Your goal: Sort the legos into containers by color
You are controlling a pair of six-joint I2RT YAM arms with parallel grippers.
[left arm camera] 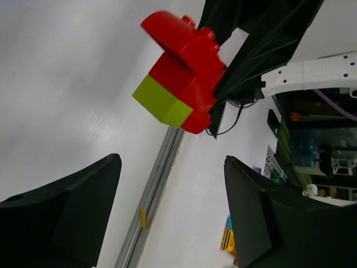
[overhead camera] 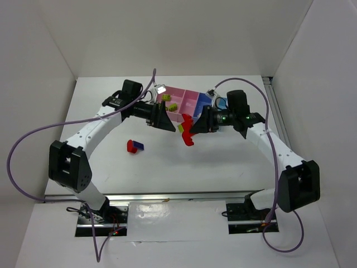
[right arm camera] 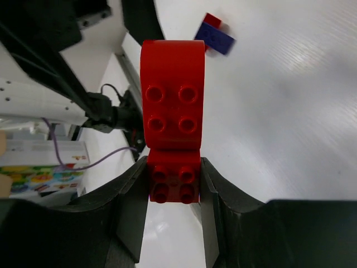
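Observation:
My right gripper (overhead camera: 196, 129) is shut on a red lego stack (overhead camera: 187, 132) and holds it above the table in front of the containers (overhead camera: 188, 96). In the right wrist view the red stack (right arm camera: 172, 111) sits squeezed between the pads, at the gripper (right arm camera: 173, 180). A lime-green brick (left arm camera: 163, 101) is stuck to the red stack (left arm camera: 189, 67). My left gripper (overhead camera: 166, 123) is open and empty, just left of the stack; in the left wrist view it (left arm camera: 173, 192) sits apart from the stack. A joined red and dark blue brick (overhead camera: 135, 146) lies on the table, also in the right wrist view (right arm camera: 215, 34).
Two lime-green bricks (overhead camera: 170, 102) lie in the large pink bin. The white enclosure walls stand at the back and both sides.

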